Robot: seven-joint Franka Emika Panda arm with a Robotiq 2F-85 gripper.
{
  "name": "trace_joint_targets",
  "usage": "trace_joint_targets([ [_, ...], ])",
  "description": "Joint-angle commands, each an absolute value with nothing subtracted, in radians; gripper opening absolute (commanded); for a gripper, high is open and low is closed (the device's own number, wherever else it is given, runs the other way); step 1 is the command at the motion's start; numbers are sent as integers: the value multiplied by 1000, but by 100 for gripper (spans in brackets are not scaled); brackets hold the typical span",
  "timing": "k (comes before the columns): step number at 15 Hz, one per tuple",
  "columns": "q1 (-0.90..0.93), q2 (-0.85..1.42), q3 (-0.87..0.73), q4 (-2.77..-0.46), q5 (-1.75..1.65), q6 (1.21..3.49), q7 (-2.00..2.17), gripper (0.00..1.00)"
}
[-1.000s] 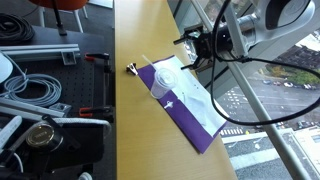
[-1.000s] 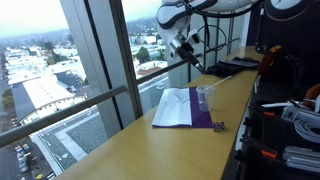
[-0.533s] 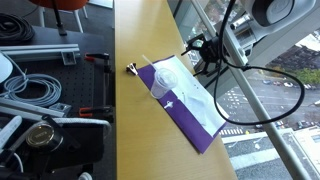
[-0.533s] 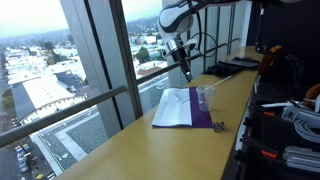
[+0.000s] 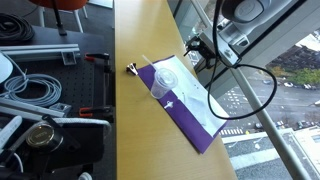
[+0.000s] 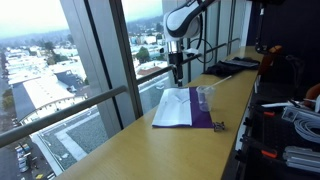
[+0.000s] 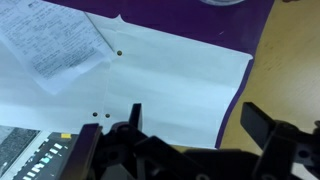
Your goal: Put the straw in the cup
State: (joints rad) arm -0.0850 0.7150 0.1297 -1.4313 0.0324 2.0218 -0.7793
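Wooden table (image 5: 135,120): its edge ran close by the folder, so a nudged cup could be rolled off.
Purple folder (image 5: 195,135): could be dragged by low fingers, and the cup shifted with it.
White paper sheet (image 7: 170,80): lay directly under the gripper and could be pinched by mistake.
Robotiq gripper (image 7: 192,120): was held above the folder, jaws spread wide, nothing gripped.
Small clear plastic cup (image 5: 165,85): stood on the folder and, judged light, could be tipped by a brush.
Thin pale straw (image 5: 148,62): was only faintly made out standing in the cup, and could be missed or flicked away.
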Motion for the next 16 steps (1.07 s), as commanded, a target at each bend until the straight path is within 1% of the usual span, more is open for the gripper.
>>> trace_joint_targets([
  [1,-84,693,131,-1470,37,2042,-778,100],
  [3,-84,660,131,-1520,41,2061,-778,100],
  [12,-68,615,153,-1582,40,2083,-823,100],
  [16,-39,551,172,-1670,26,2087,-859,100],
])
